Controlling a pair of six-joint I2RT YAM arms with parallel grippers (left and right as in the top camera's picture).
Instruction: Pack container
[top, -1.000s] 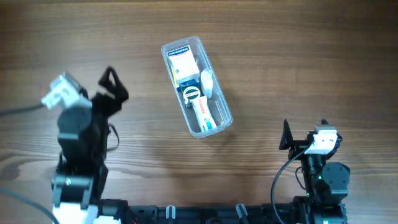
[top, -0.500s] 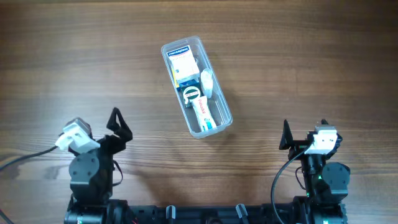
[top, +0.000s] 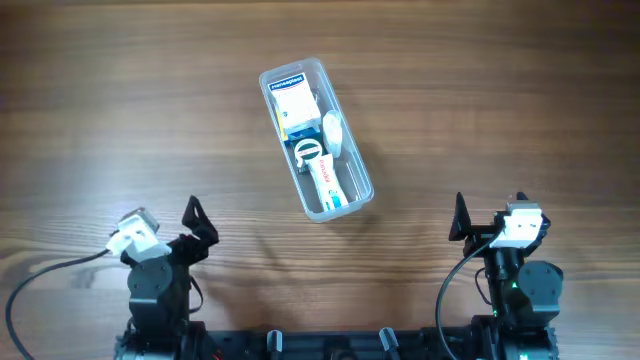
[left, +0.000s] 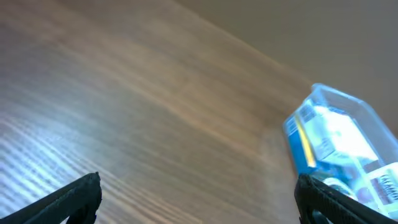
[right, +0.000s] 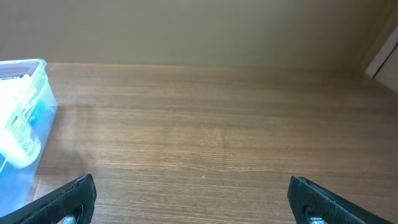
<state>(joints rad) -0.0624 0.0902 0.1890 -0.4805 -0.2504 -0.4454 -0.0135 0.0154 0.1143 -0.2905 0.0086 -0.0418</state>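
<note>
- I am counting one container (top: 316, 139), ahead and to the right of my left gripper (left: 198, 186).
- I am seeing about four items inside it, one a white box (top: 294, 104).
- I am running two grippers, counting the right gripper (right: 191, 185).

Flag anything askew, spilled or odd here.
Only the container lies slanted to the table's edges; its contents are all inside, nothing spilled. Left gripper and right gripper are open and empty, away from it.

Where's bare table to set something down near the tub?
Bare table lies left of the container down to the left gripper, right of it down to the right gripper, and along the far edge. Only the container's inside is crowded with packed items.
</note>
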